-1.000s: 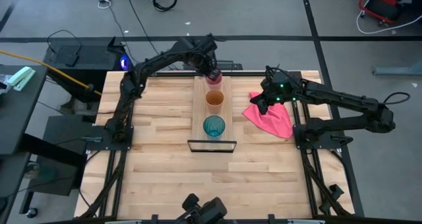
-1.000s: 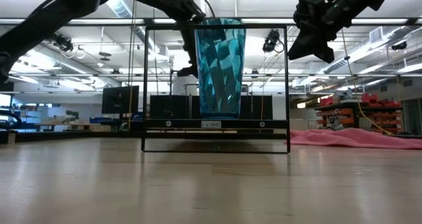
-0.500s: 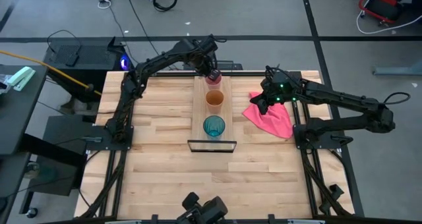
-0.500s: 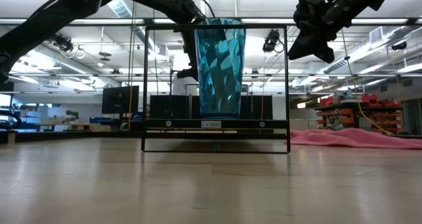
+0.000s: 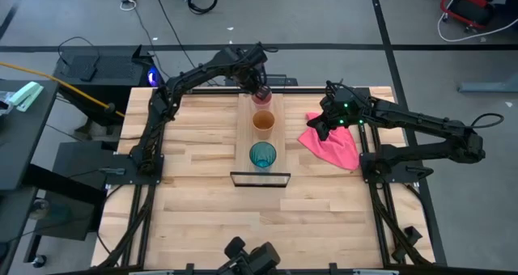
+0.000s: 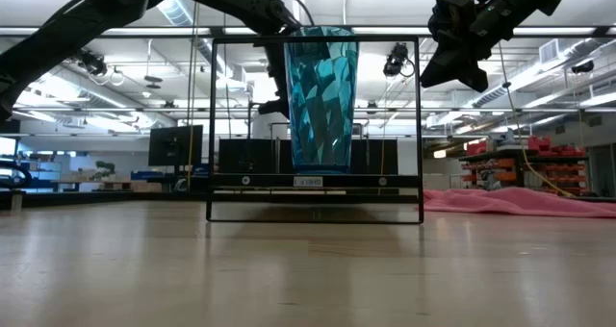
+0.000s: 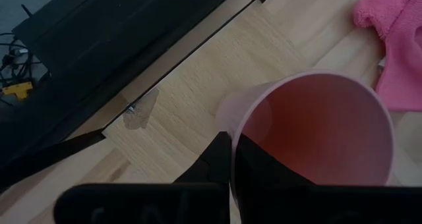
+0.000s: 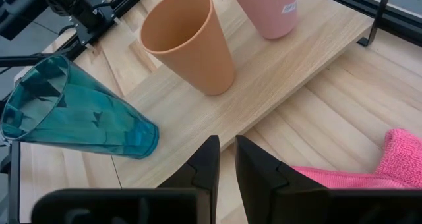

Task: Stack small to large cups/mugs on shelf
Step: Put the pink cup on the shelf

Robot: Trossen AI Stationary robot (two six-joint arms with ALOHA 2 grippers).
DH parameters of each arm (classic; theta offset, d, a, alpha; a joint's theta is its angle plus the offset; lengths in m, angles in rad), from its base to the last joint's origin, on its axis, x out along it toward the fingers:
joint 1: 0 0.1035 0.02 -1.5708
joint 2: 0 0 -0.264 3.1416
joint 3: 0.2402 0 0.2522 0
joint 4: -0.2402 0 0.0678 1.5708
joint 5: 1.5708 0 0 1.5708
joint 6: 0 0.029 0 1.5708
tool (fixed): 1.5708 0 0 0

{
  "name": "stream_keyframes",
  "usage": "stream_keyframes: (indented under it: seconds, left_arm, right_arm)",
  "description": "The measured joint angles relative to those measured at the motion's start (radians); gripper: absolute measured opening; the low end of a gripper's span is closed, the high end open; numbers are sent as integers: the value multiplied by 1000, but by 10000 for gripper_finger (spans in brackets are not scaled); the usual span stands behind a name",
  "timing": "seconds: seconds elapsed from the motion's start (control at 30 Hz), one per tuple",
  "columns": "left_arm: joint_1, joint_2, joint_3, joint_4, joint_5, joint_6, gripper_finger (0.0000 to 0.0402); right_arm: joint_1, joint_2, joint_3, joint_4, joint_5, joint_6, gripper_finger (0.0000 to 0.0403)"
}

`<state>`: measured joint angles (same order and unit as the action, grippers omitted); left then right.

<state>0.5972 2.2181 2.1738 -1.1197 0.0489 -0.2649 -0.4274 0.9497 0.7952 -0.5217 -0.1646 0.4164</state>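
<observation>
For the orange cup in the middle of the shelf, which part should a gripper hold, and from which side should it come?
Probably the rim, from above. The orange cup stands upright and open-mouthed on the shelf, widening toward the top, so one finger can go inside the thin wall and one outside. The pink cup, at the left gripper, and the teal cup flank it along the plank, so grip at a wall facing a long edge.

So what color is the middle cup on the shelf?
Orange, plain all over; the right wrist view shows it best.
</observation>
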Motion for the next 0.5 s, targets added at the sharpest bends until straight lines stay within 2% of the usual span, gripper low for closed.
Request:
stream_keyframes:
  seconds: [0.17, 0.5]
  left_arm:
    - [-9, 9, -2, -4, 26, 3, 9]
    - [-9, 9, -7, -6, 15, 10, 10]
  right_arm:
    - [0, 0, 0, 0, 0, 0, 54]
    - [0, 0, 0, 0, 0, 0, 54]
